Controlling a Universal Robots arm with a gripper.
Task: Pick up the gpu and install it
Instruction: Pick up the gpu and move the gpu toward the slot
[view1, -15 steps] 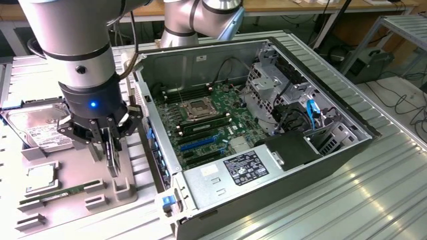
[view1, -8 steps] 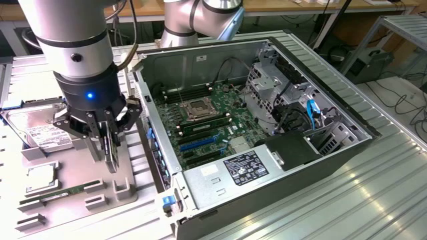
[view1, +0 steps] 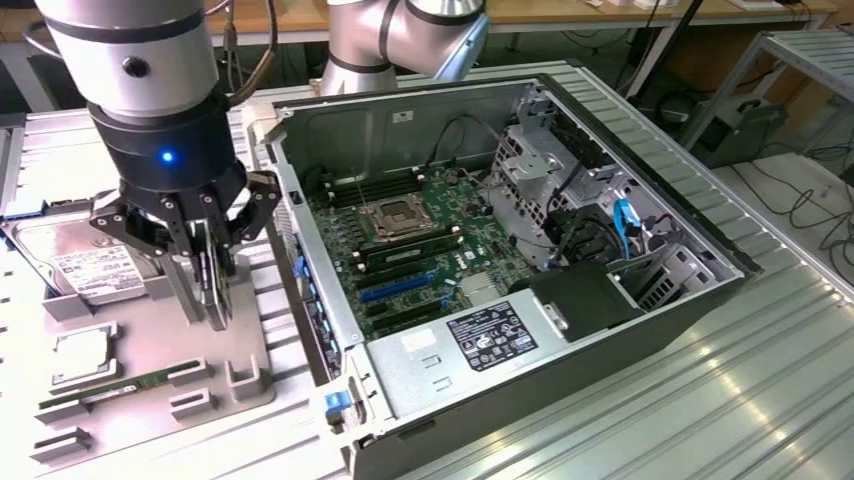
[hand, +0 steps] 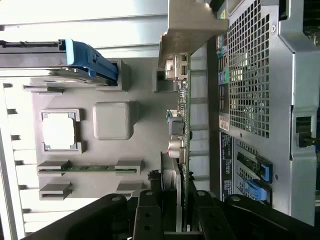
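Grey tray (view1: 260, 360) to the exterior view's left of the open computer case (view1: 400, 115); hard drive (view1: 74, 265), processor (view1: 83, 355) and memory stick (view1: 114, 390) lying on its side farthest from the case. Closer, just beside the case wall: gripper (view1: 211, 262) clamped on the gpu (view1: 216, 295), card upright and edge-on over the tray, silver bracket at the end away from the grip.

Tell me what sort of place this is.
Probably a robotics lab for computer assembly: an open PC case, a grey parts tray, and a gripper holding the gpu.
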